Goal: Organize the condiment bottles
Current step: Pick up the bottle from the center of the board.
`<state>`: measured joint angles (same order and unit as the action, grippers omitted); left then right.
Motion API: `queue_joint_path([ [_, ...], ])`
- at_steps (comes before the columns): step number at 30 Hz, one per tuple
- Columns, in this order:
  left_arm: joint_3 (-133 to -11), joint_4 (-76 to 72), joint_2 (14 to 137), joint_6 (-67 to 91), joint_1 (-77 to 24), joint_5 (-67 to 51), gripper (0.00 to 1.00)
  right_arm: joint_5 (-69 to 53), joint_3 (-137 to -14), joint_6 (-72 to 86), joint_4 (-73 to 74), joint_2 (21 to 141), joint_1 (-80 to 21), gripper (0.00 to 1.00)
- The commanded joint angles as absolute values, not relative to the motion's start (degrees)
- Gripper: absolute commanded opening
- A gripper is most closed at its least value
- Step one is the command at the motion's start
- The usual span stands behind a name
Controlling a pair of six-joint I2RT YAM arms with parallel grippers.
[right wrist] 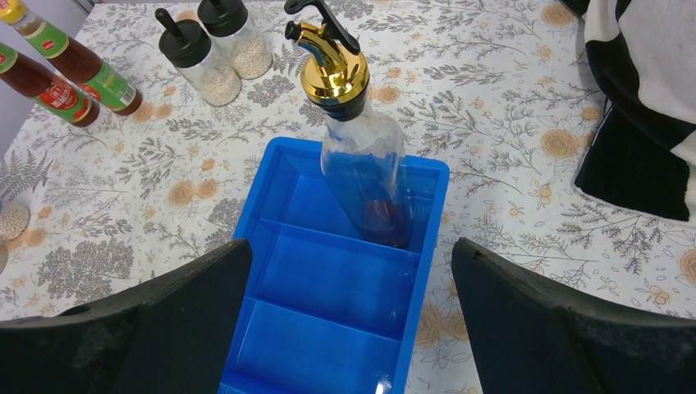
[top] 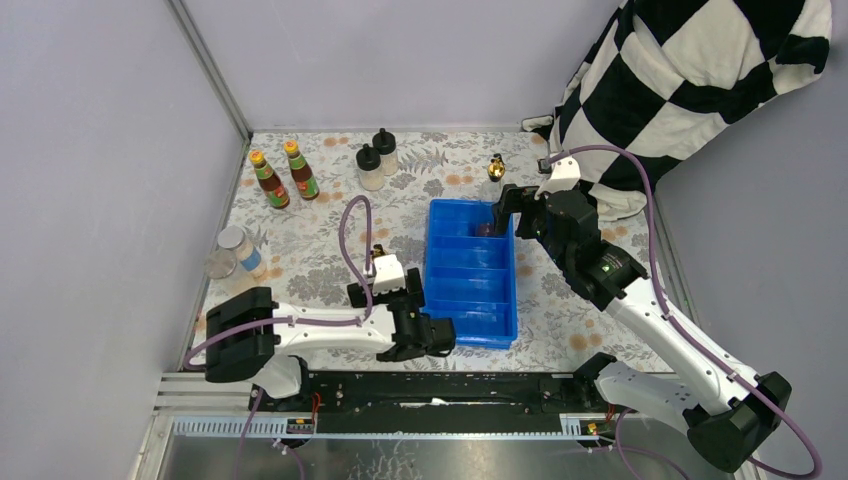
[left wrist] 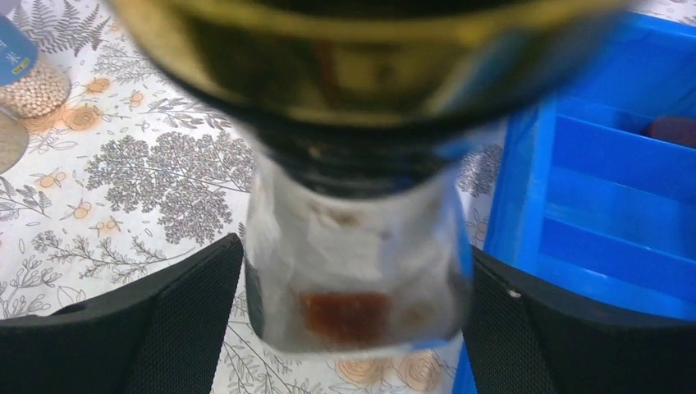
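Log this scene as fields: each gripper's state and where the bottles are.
Left gripper: closing on gold-spouted bottle, left of blue tray
Right gripper: open above tray's far compartment
In tray: second gold-spouted bottle, tilted, far compartment
First gold-spouted bottle: at left gripper, cannot tell whether off the table
On table: two sauce bottles, two black-capped bottles, two jars

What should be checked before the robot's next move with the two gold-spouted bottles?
1. The left end effector grips the left bottle: not yet, both fingers are still open around it.
2. The left bottle is off the table: cannot tell.
3. The right end effector is clear of the tray bottle: ok, it is open, with a gap on each side.
4. The tray bottle stands in the far compartment of the blue tray: ok.
5. The tray bottle is upright: cannot tell; it looks tilted, perhaps from the camera angle.
6. A compartment is free for the left bottle: ok, the nearer ones show nothing inside.
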<state>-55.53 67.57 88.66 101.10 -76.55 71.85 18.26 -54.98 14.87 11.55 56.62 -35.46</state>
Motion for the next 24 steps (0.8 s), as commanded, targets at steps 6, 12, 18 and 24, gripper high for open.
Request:
queue_joint_path([
  [6,-48.32,46.27,83.10,83.81,-71.64,72.60,0.77,16.94,-55.00,14.85,10.47,57.27,-35.17,1.00],
  [12,-46.94,37.49,83.30,74.71,-70.54,71.11,0.68,16.97,-55.20,14.63,10.37,58.17,-35.24,1.00],
  [18,-47.33,37.00,86.02,74.23,-69.58,70.62,0.56,17.15,-55.20,14.50,10.10,59.00,-35.24,1.00],
  [24,-46.97,35.50,84.57,70.93,-69.35,71.09,0.47,17.78,-55.52,14.26,10.15,59.07,-35.19,1.00],
])
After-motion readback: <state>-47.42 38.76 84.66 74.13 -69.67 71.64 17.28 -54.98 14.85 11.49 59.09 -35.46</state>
